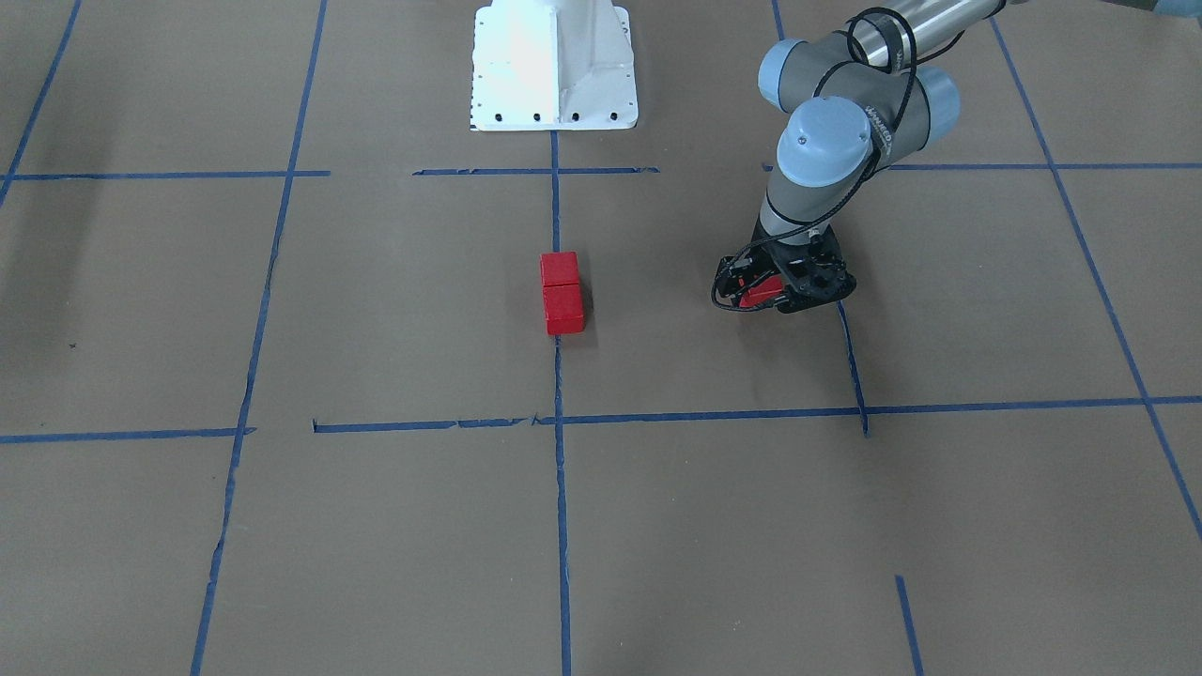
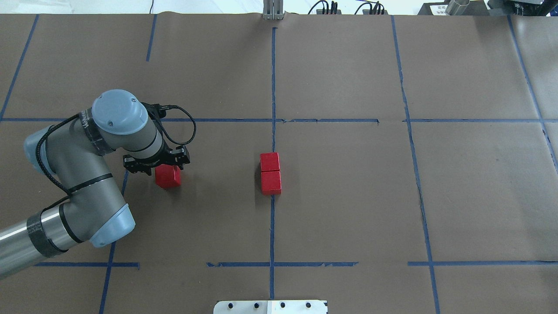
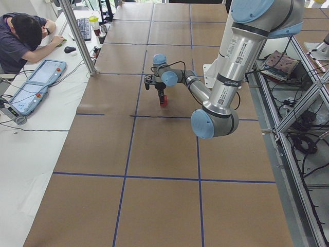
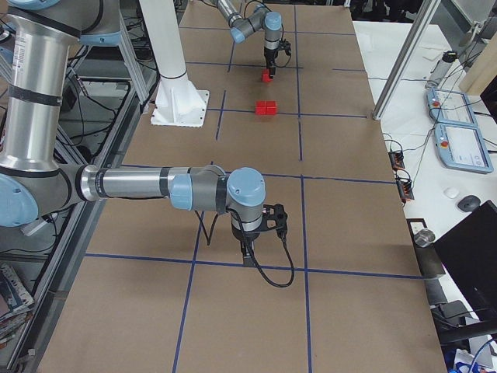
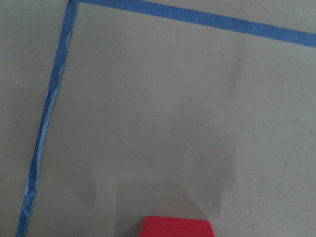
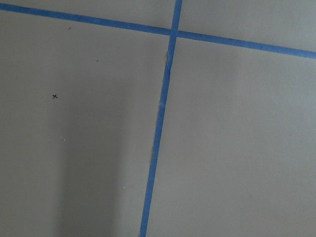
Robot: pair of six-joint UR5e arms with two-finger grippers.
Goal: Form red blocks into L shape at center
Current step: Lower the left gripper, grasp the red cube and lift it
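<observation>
Two red blocks (image 2: 270, 162) (image 2: 271, 182) lie touching in a short row on the blue tape line at the center (image 2: 272, 209); they also show in the front view (image 1: 560, 268) (image 1: 563, 308). My left gripper (image 2: 162, 168) is still open around the third red block (image 2: 168, 176), well to the left of the pair and just above the paper. That block shows between the black fingers in the front view (image 1: 761, 295) and at the bottom edge of the left wrist view (image 5: 176, 227). My right gripper (image 4: 248, 247) shows only in the right side view, far from the blocks; it is open.
The white robot base (image 1: 554, 66) stands at the table edge behind the pair. Blue tape lines (image 2: 409, 131) cross the brown paper. A person (image 3: 25, 36) sits at a side desk with teach pendants (image 3: 36, 85).
</observation>
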